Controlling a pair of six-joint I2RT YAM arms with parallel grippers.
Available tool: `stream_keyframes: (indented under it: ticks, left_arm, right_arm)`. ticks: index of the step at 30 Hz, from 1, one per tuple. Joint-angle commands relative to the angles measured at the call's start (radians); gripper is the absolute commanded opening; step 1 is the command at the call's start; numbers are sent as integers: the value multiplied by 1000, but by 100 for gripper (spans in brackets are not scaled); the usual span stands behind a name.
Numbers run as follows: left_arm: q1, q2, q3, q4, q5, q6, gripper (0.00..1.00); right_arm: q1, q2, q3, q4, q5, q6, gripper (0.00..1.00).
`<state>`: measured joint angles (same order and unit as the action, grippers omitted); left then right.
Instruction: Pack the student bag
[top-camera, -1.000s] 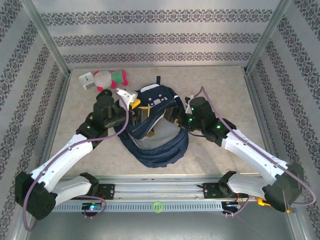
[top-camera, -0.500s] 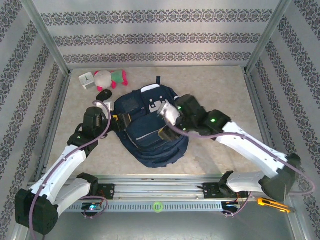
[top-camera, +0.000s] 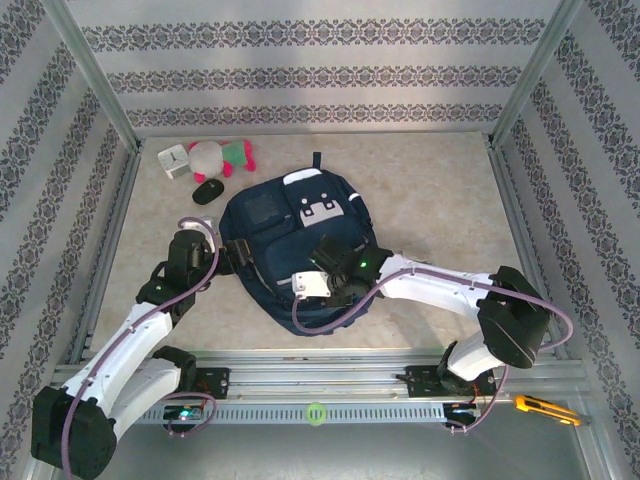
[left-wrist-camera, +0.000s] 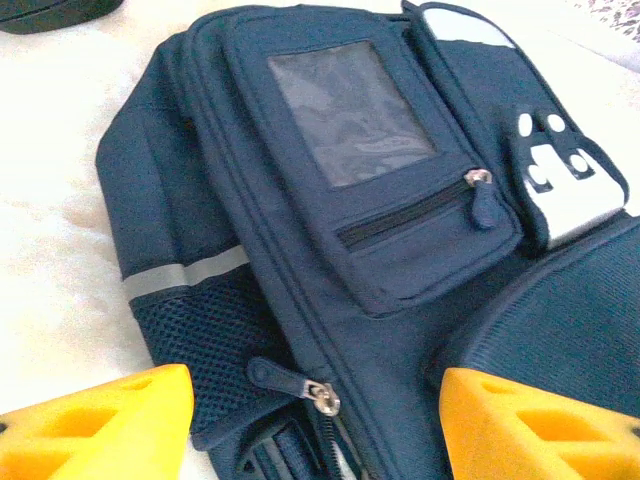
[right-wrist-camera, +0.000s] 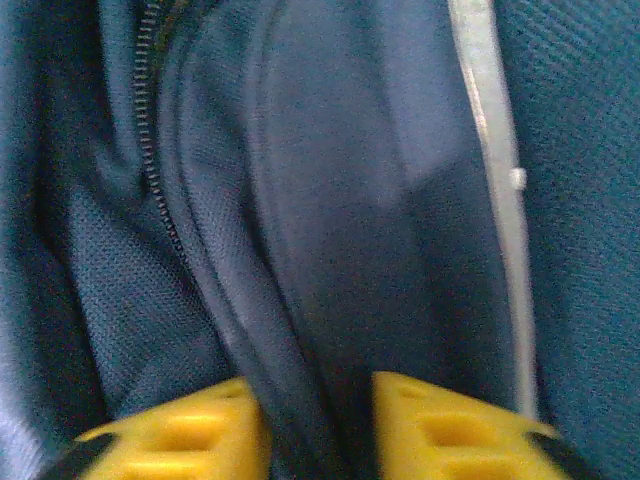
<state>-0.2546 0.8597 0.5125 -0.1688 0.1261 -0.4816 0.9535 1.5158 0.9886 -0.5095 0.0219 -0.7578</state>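
At about 10 o'clock from the student bag (top-camera: 268, 214), a small white box (top-camera: 172, 160), a pink and white soft toy (top-camera: 213, 157) and a black mouse (top-camera: 207, 190) lie on the table (top-camera: 440, 190), all outside the bag. The left gripper (top-camera: 237, 252) sits at the bag's 9 o'clock side. A second ago it was higher up, near the bag's open mouth. Now it has pulled back, and its yellow fingers (left-wrist-camera: 100, 420) stand apart with the side zip between them, gripping nothing. The bag itself is in the middle of the table. A second ago it gaped open. Now its front has flopped down and it lies flat with its pockets facing up. The right gripper (top-camera: 320, 283) has turned the most. It was at the bag's 3 o'clock side, and now it is at the bag's 6 o'clock end, with its fingers (right-wrist-camera: 180, 435) squeezed together on a fold of blue cloth. This looks like a fresh grab to lift the front and open the bag again, since the things on the table are not packed yet.
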Motion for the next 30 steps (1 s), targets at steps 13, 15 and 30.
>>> stream_keyframes:
  ticks: [13,15,30]
  left_arm:
    - [13,116,145,-174,348,940,66]
    - [12,200,212,-342,355,1140,66]
    - [61,525,251,-194,442,1339,66]
  right_arm:
    - [-273,-173,92,-111,-291,-324,0]
    - [-282,-168,96,-107,-305,-330,0]
    - [-373,-284,52,-87,-482,257,66]
